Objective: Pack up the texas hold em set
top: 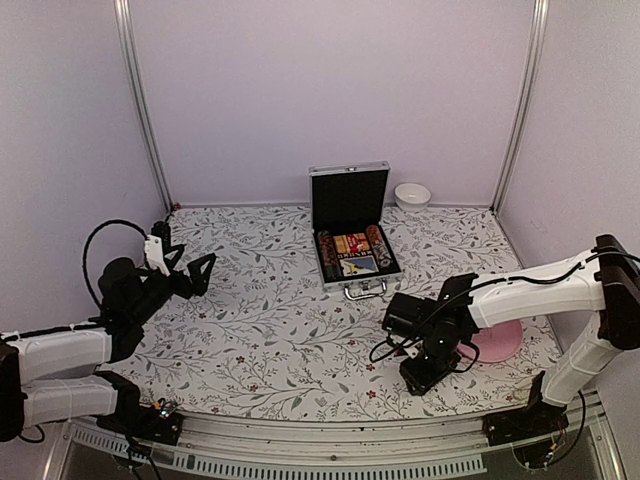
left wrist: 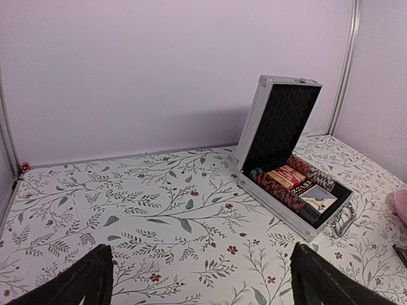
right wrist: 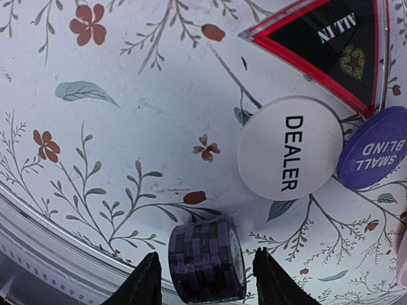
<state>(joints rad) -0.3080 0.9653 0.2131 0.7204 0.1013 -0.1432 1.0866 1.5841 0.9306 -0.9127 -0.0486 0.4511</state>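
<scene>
The silver case (top: 352, 238) stands open at the back centre, lid up, with chip stacks and card decks inside; it also shows in the left wrist view (left wrist: 289, 184). My right gripper (right wrist: 206, 279) is open, low over the table, its fingers either side of a purple chip stack (right wrist: 206, 259) lying on its side, not touching it. Beyond it lie a white DEALER disc (right wrist: 291, 147), a purple SMALL BLIND disc (right wrist: 374, 148) and a black ALL IN triangle (right wrist: 331, 44). My left gripper (left wrist: 197, 279) is open and empty, far left of the case.
A pink plate (top: 497, 343) lies just right of my right gripper (top: 428, 372). A white bowl (top: 412, 194) sits at the back, right of the case. The table's near edge rail runs close in front of the chip stack. White walls enclose three sides.
</scene>
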